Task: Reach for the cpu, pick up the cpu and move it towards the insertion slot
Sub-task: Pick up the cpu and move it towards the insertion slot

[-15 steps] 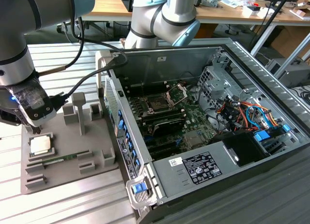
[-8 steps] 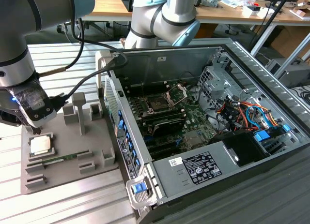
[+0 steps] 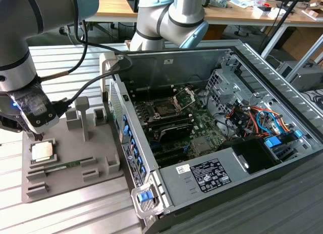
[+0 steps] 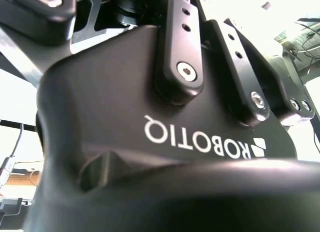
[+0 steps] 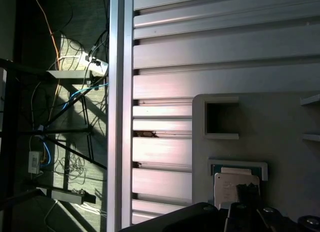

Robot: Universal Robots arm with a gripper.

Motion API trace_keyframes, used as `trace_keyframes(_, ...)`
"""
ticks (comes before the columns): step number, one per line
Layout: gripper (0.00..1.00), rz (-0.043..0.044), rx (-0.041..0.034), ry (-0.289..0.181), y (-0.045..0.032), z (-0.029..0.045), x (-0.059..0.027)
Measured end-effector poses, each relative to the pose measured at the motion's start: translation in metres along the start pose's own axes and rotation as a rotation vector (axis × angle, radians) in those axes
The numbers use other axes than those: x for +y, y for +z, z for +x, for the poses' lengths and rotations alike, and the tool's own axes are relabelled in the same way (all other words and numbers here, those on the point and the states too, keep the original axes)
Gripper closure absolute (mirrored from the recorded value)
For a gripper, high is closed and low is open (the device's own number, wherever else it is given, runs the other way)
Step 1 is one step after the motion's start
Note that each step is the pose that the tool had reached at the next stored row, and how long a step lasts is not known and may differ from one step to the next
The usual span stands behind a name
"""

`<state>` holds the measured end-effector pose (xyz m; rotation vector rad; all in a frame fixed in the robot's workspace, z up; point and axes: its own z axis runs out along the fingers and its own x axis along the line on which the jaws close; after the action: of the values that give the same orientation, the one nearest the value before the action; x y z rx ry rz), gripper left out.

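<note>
- The cpu (image 3: 42,151) lies flat in its own recess of the grey tray (image 3: 70,181), at the lower left of the exterior view. We judge the recess keeps it square and in a known spot, so it can be met from straight above.
- The tray sits on the slatted metal desk (image 3: 75,216), just beside the open computer case (image 3: 282,87); by our reading that keeps the carry short.
- The insertion slot (image 3: 165,109) shows near the middle of the exterior view, on the board inside the case. Its metal bracket (image 3: 184,96) is tipped up, so the socket lies bare, well apart from the cpu.
- The arm (image 3: 20,42) hangs in from the upper left of the exterior view, wrist bent so the gripper (image 3: 36,135) points down just above the cpu.
- In the first wrist view the gripper (image 5: 245,212) overlaps the near edge of the cpu (image 5: 234,184).
- Whether the jaws are apart, together or touching the cpu we cannot tell — the chip rests in the tray, not lifted.
</note>
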<state>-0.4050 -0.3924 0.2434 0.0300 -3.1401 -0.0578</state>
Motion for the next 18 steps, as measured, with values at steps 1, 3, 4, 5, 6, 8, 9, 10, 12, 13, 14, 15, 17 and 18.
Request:
trace_keyframes(1,0.89,0.0000,0.0000,0.000,0.0002,0.0000,0.0000)
trace_keyframes(3,0.89,0.0000,0.0001,0.000,0.0006,0.0000,0.0000)
trace_keyframes(4,0.89,0.0000,0.0000,0.000,0.0008,0.0000,0.0000)
trace_keyframes(5,0.89,0.0000,0.0000,0.000,0.0011,0.0000,0.0000)
trace_keyframes(6,0.89,0.0000,0.0000,0.000,0.0013,0.0000,0.0000)
trace_keyframes(8,0.89,0.0000,0.0001,0.000,0.0017,0.0000,-0.0001)
trace_keyframes(9,0.89,0.0000,0.0001,0.000,0.0019,0.0000,-0.0001)
trace_keyframes(10,0.89,0.0001,0.0001,0.000,0.0021,0.0000,-0.0001)
trace_keyframes(12,0.89,0.0001,0.0001,0.000,0.0025,0.0000,-0.0001)
trace_keyframes(13,0.89,0.0000,0.0001,0.000,0.0028,0.0000,-0.0001)
trace_keyframes(14,0.89,0.0000,0.0001,0.000,0.0029,0.0000,-0.0001)
trace_keyframes(15,0.89,0.0000,0.0001,0.000,0.0033,0.0000,-0.0001)
trace_keyframes(17,0.89,0.0001,0.0000,0.000,0.0037,0.0000,-0.0001)
trace_keyframes(18,0.89,0.0000,0.0000,0.000,0.0041,0.0000,-0.0001)
